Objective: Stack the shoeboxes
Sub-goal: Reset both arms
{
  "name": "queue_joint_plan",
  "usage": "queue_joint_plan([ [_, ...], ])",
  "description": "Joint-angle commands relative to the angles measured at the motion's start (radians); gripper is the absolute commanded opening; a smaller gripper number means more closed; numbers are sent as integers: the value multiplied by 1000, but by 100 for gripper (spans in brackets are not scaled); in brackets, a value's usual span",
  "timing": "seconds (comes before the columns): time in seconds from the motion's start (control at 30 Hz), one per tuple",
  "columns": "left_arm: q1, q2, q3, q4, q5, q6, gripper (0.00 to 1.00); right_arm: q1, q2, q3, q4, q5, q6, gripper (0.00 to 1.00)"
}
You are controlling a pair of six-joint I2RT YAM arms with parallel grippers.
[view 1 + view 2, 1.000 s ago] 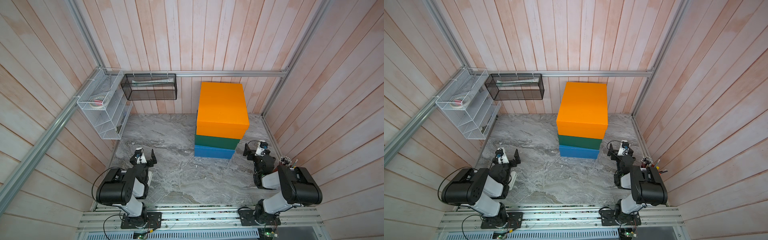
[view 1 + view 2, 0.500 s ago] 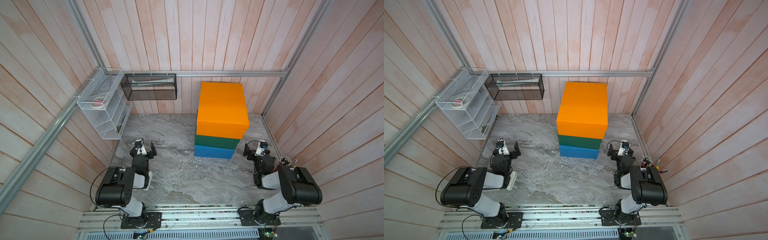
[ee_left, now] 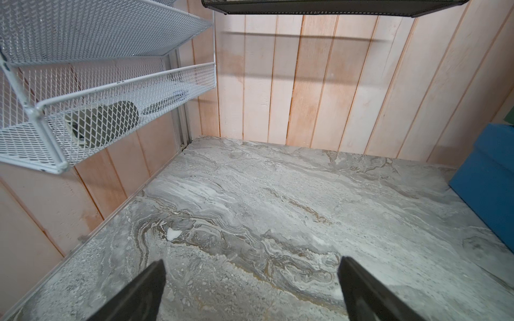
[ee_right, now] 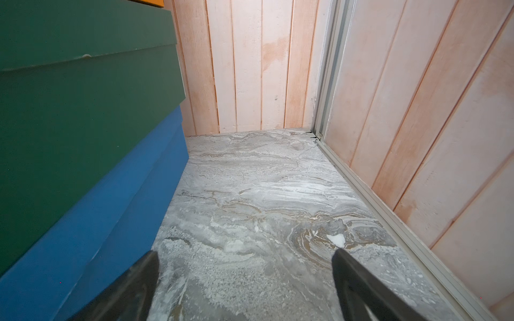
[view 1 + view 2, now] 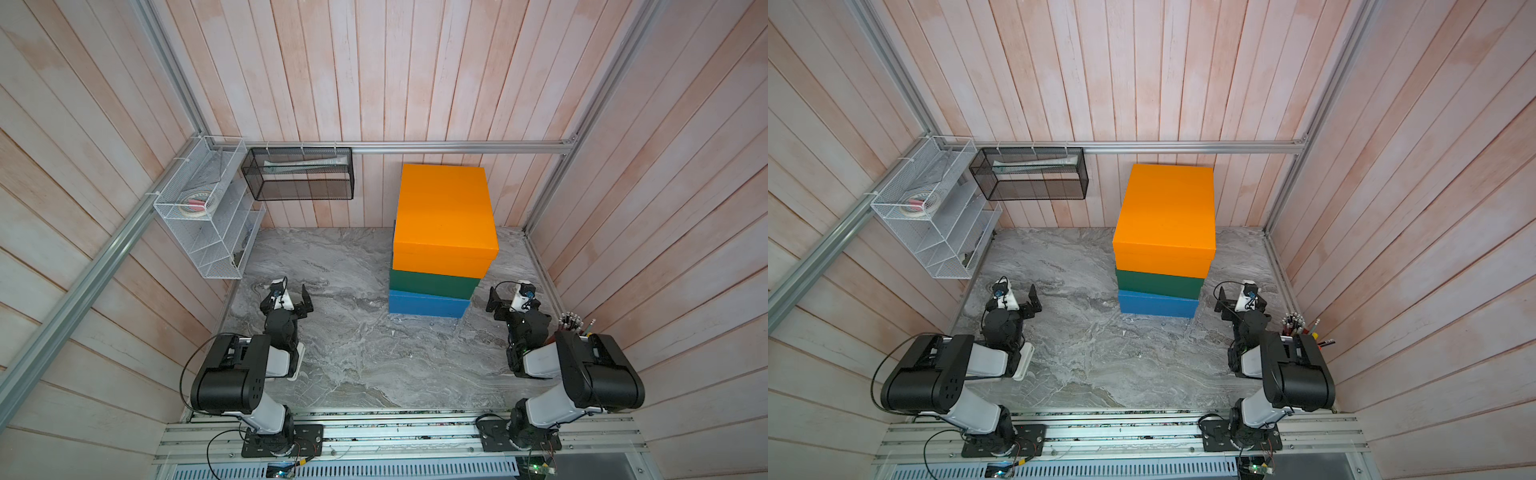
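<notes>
The three shoeboxes stand in one pile at the back right of the marble table (image 5: 353, 345). The orange box (image 5: 444, 216) (image 5: 1165, 216) lies on the dark green box (image 5: 432, 284) (image 4: 83, 97), which lies on the blue box (image 5: 428, 305) (image 4: 97, 222) (image 3: 492, 178). My left gripper (image 5: 289, 293) (image 3: 251, 261) is open and empty, low over the table's left side, well away from the pile. Open and empty too, my right gripper (image 5: 510, 298) (image 4: 245, 253) hangs just right of the blue box's near corner without touching it.
A white wire shelf (image 5: 208, 224) (image 3: 97, 83) hangs on the left wall. On the back wall is a black mesh basket (image 5: 299, 178). A pencil cup (image 5: 571, 322) stands by the right arm. Wooden walls close three sides, and bare marble lies between the arms.
My left gripper has drawn away from the front edge toward the back and now points straighter ahead. The right arm and the boxes have not moved.
</notes>
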State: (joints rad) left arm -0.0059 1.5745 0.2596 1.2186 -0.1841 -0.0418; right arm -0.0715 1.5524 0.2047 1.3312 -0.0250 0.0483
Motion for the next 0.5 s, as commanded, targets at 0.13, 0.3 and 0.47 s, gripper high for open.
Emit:
queue_joint_plan([
  [0.13, -6, -6, -6, 3, -9, 2, 100, 3, 5, 10, -4, -11, -5, 98],
  [0.3, -5, -5, -1, -8, -5, -2, 100, 5, 6, 10, -4, -11, -5, 98],
  [0.47, -3, -6, -6, 1, -3, -1, 100, 4, 6, 10, -3, -12, -5, 98],
])
